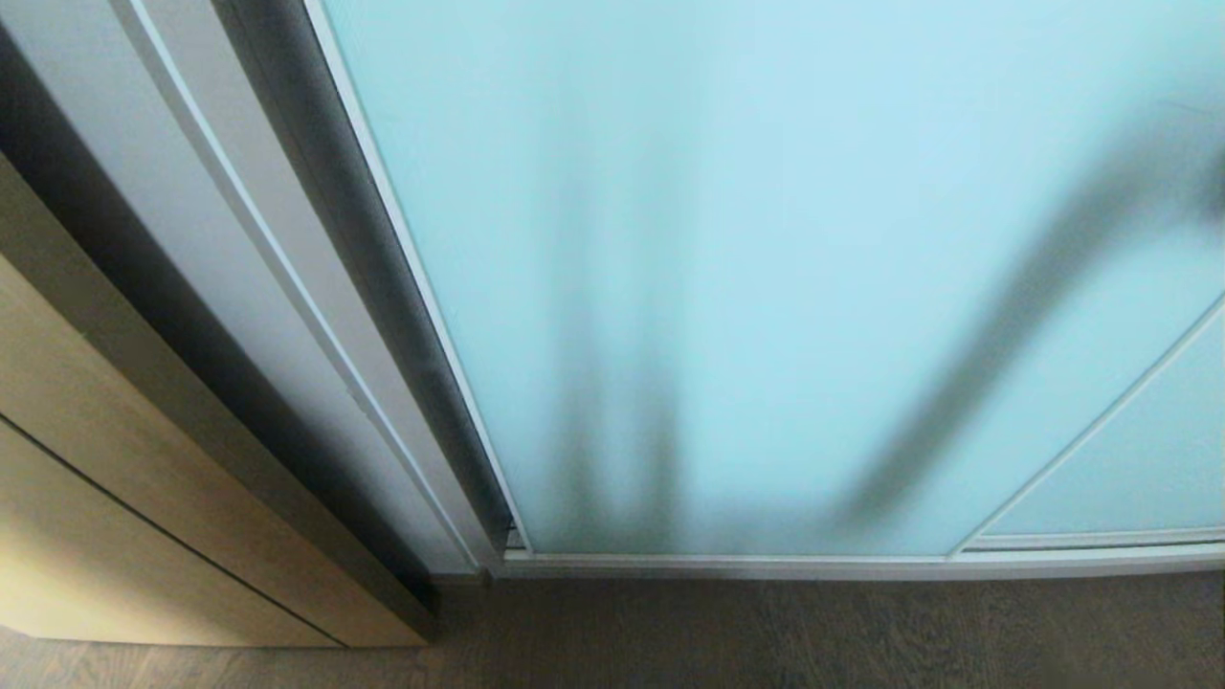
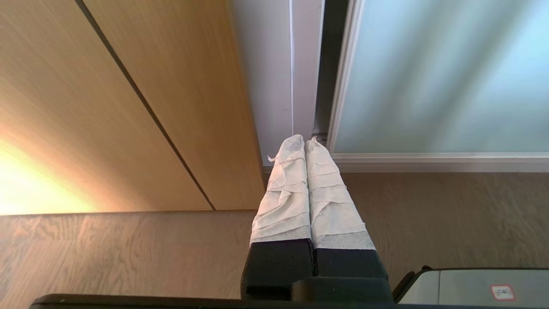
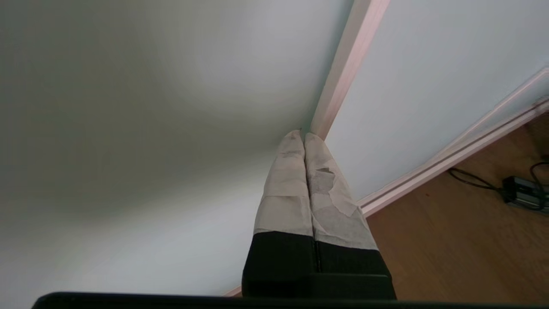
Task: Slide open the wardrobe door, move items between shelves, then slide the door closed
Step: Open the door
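Note:
The sliding wardrobe door [image 1: 766, 268] is a frosted pale aqua glass panel in a thin silver-white frame, filling most of the head view and standing closed against the left jamb. It shows again in the left wrist view [image 2: 437, 77] and the right wrist view [image 3: 141, 128]. My right gripper [image 3: 303, 135] is shut and empty, its taped tips close to the door's vertical frame strip [image 3: 343, 73] at the panel's right edge. My left gripper [image 2: 304, 140] is shut and empty, well above the floor, pointing at the door's left bottom corner. Items and shelves are hidden behind the door.
A light wooden cabinet front [image 1: 86, 459] stands left of the wardrobe, with a grey-white jamb [image 1: 287, 249] between. A second glass panel [image 1: 1139, 459] lies at the right. Wood floor [image 1: 766, 632] runs along the bottom track. Cables and a small box [image 3: 523, 191] lie on the floor.

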You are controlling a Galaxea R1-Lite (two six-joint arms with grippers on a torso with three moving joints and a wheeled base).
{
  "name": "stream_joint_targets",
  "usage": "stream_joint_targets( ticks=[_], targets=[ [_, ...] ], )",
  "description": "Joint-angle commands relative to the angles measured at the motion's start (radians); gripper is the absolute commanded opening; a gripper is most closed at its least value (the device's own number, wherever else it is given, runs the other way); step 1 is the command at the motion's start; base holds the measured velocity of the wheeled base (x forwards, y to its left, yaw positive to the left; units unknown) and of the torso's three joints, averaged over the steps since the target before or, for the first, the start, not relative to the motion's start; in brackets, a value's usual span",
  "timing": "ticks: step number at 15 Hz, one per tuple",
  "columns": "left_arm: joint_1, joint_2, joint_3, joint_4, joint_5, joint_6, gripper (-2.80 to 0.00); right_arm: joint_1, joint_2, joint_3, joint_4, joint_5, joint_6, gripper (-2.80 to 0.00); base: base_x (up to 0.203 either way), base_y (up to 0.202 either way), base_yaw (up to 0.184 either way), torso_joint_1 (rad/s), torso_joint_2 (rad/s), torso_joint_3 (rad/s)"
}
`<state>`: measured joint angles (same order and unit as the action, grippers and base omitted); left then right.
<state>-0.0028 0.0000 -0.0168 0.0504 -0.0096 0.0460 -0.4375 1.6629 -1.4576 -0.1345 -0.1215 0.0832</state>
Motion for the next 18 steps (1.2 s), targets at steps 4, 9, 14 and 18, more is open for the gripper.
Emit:
stream_joint_targets(
  ticks=[4, 9, 14, 18],
  targets=[
    [0.0, 0.0, 0.0, 0.0, 0.0, 0.0, -2.8, -0.076, 0.006, -0.004, 0.0, 0.004, 0.0, -2.8, 0.0, 0.0, 0.0, 0.0, 0.0, 0.0],
    [0.0, 0.0, 0.0, 0.0, 0.0, 0.0, -2.8, -0.153, 0.002, -0.003, -0.025, 0.005, -0.024, -2.8, 0.0, 0.0, 0.0, 0.0, 0.0, 0.0],
    [0.0, 0.0, 0.0, 0.0, 0.0, 0.0, -2.8, -0.217, 0.009, 0.004, -0.104, -0.004, -0.069, -2.8, 0.0, 0.0, 0.0, 0.0, 0.0, 0.0],
    [0.0, 0.001, 0.0, 0.0, 0.0, 0.0, -2.8, -0.217, -0.111, 0.057, -0.101, 0.013, -0.067, -2.8, 0.0, 0.0, 0.0, 0.0, 0.0, 0.0]
  ],
)
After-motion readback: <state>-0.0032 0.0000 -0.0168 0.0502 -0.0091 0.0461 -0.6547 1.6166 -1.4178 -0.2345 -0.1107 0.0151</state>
